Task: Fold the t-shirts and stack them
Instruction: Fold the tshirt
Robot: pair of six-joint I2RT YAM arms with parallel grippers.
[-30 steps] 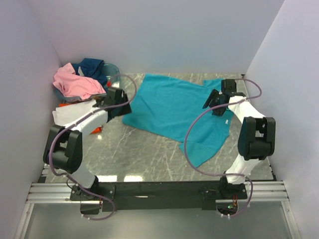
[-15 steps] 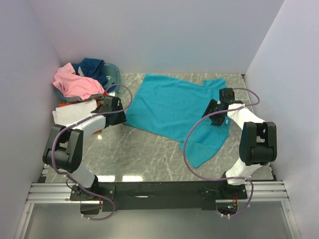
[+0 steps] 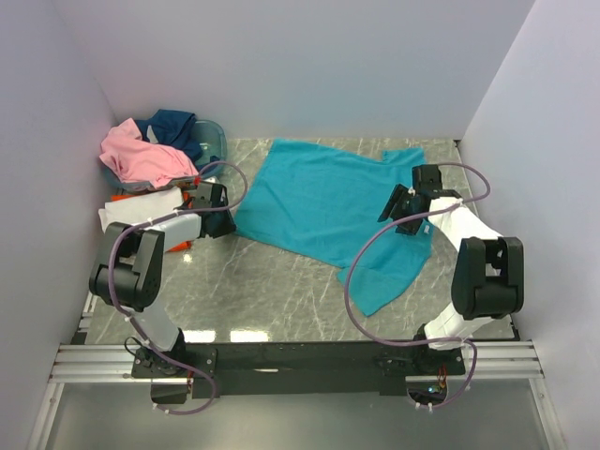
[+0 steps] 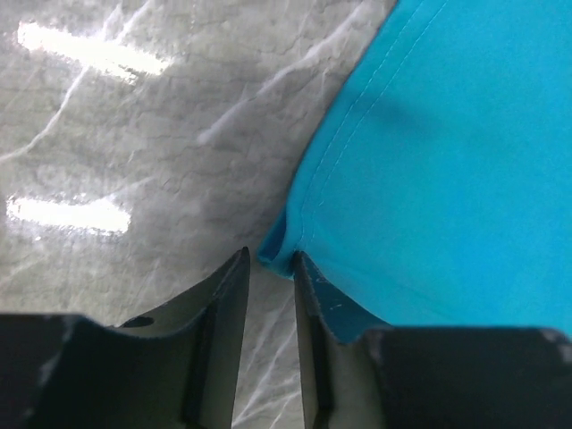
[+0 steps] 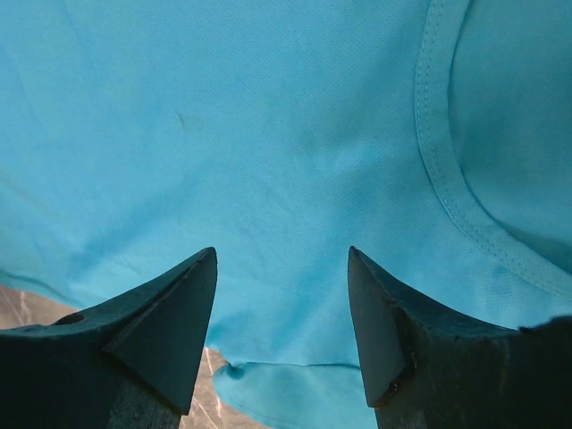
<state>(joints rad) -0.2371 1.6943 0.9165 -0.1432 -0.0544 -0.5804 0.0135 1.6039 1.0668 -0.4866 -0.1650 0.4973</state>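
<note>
A teal t-shirt (image 3: 328, 202) lies spread flat on the marble table, its collar towards the right. My left gripper (image 3: 228, 225) sits low at the shirt's left corner. In the left wrist view its jaws (image 4: 271, 253) stand a narrow gap apart, and the teal shirt's (image 4: 447, 161) folded corner rests at the tips against the right finger. My right gripper (image 3: 398, 208) hangs over the shirt beside the collar. In the right wrist view it (image 5: 281, 250) is wide open above the teal cloth (image 5: 268, 134), holding nothing.
At the back left, a pink shirt (image 3: 141, 155) and a navy shirt (image 3: 173, 127) are heaped on a blue-grey basket (image 3: 214, 136). A white shirt (image 3: 136, 208) lies in front of it, with orange cloth (image 3: 180, 246) showing under the left arm. Walls close both sides.
My left gripper has slid left and down to the shirt's corner and its jaws have narrowed. My right gripper has shifted slightly towards the near side over the collar area, staying open.
</note>
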